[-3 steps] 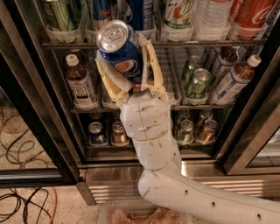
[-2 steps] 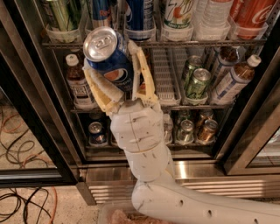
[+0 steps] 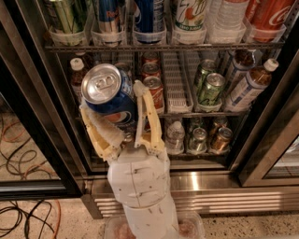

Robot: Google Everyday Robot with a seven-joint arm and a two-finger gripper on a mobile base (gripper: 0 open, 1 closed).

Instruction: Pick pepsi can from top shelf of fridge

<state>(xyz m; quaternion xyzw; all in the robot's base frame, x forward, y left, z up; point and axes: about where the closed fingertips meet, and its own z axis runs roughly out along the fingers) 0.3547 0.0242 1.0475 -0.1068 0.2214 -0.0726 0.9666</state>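
Nearest me: the white arm [image 3: 138,182] rises from the bottom edge, centre-left. Speckled floor [image 3: 243,224] on either side of it; loose black cables [image 3: 18,219] and an orange cable [image 3: 55,212] lie at lower left.

At the top of the arm, the gripper [image 3: 112,100] is clenched around the pepsi can [image 3: 106,88]. The yellowish fingers [image 3: 145,116] press against both flanks of the can, one on the left and one on the right. The can is tilted, silver lid and pull-tab turned up toward my camera, with the dark blue body and part of the globe logo showing between the fingers. It hangs in the air in front of the fridge [image 3: 219,191], level with the middle rack and below the top shelf [image 3: 163,47], touching no shelf.

Behind the can, middle rack: red cans [image 3: 154,88] just right of the gripper, a dark bottle [image 3: 77,77] to its left, green cans [image 3: 210,86] and tilted labelled bottles [image 3: 252,86] further right.

Lower rack: a small clear bottle [image 3: 175,135] and small cans [image 3: 219,140].

Farthest up, the top shelf carries a row in whitish lane fronts: a green can [image 3: 65,18], a Red Bull can [image 3: 108,16], a blue can [image 3: 148,16], a 7UP can [image 3: 191,14], a clear bottle [image 3: 224,16], and a Coca-Cola can [image 3: 271,14] at the right end.
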